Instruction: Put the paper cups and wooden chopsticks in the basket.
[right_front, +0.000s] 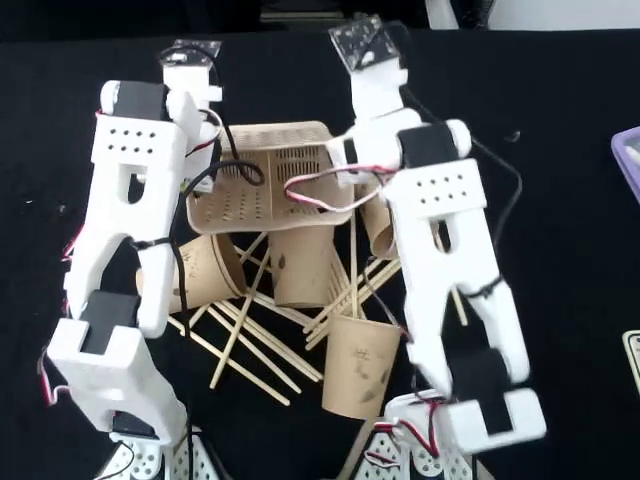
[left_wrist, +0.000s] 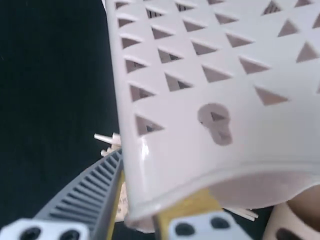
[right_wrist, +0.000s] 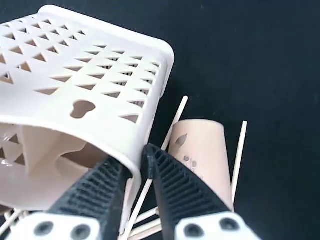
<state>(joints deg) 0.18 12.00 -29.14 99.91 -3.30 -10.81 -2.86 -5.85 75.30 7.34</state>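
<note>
Basket (right_front: 250, 190) sits tipped, paper cups (right_front: 362, 370) outside; right gripper (right_wrist: 136, 160) clamps its rim; left gripper (left_wrist: 140, 195) is shut.

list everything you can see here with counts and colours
basket: one, beige, perforated, back middle of the table, between the two arms
paper cups: four visible, brown, in front of and beside the basket
wooden chopsticks: many, pale wood, crossed among the cups; too tangled to count
purple object: one, far right, cut off by the high view's edge
table: one, black
left gripper: white arm, at the basket's rim
right gripper: white arm, black fingers shut on the basket's corner rim
</note>
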